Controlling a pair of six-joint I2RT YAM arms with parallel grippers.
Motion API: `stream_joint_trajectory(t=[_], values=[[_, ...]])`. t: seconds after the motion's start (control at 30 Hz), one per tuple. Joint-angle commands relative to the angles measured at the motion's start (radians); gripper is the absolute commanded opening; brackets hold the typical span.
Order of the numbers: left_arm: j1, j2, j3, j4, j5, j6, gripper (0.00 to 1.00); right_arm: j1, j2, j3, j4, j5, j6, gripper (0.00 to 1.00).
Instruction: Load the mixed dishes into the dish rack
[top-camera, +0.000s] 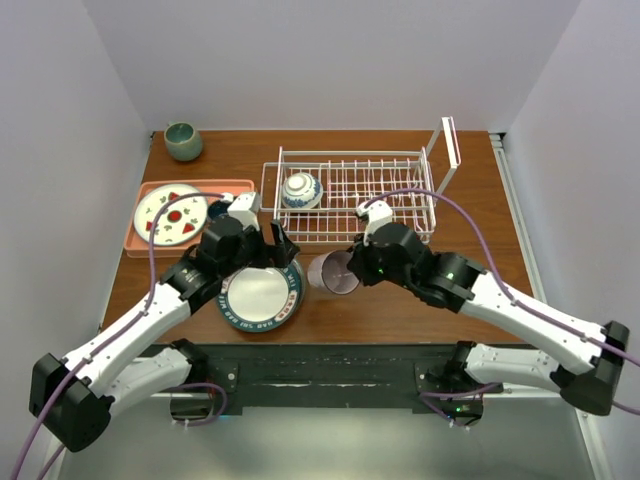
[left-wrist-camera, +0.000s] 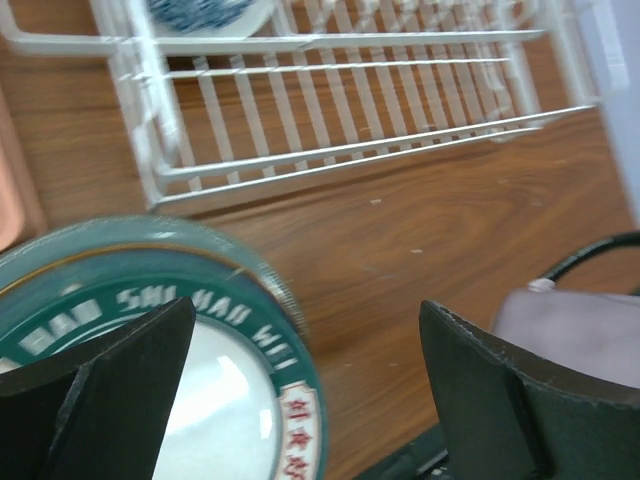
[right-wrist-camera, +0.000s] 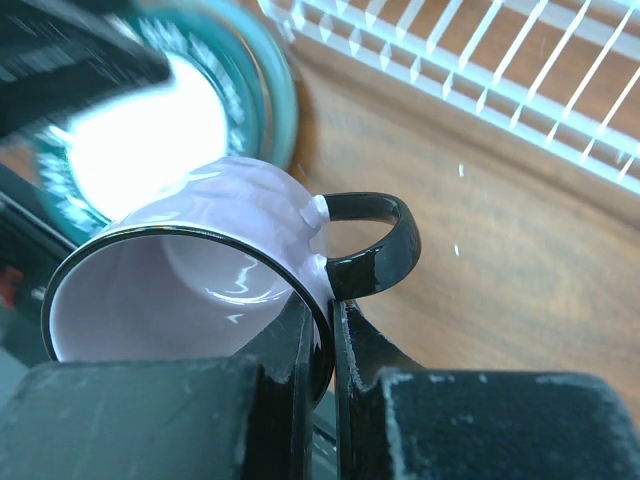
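Right claw (right-wrist-camera: 322, 335) tight on mug (right-wrist-camera: 200, 235) rim

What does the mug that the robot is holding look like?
The mug is pale pinkish-lilac and shiny, with a thin dark rim and a black loop handle. It is empty and tilted, mouth towards the wrist camera. The right tool is shut on its wall beside the handle, one finger inside, one outside. The mug is just in front of the dish rack, right of the teal-rimmed plate. Whether it touches the table is unclear.
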Motion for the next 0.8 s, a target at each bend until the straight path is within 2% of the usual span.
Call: stream_joint_trajectory(t=[0.0,0.17,0.3,0.5,0.63,0.77], values=[[0.006,0.008,0.116,0.166,0.248,0.003,1.0,0.001,-0.119,0.103,0.149,0.027,-0.019,0.0],[0.006,0.012,0.166,0.341,0.413,-0.03,1.0,0.0,-0.182,0.148,0.198,-0.016,-0.095,0.0],[0.006,0.02,0.2,0.39,0.476,-0.034,1.0,0.001,-0.2,0.152,0.203,-0.067,-0.183,0.0],[0.006,0.037,0.206,0.49,0.714,0.003,0.99,0.001,-0.286,0.068,0.297,-0.261,-0.298,0.0],[0.004,0.049,0.177,0.522,0.808,0.025,0.93,0.001,-0.306,0.042,0.337,-0.314,-0.346,0.0],[0.004,0.057,0.148,0.565,0.864,0.017,0.8,0.001,-0.282,0.039,0.347,-0.403,-0.372,0.0]])
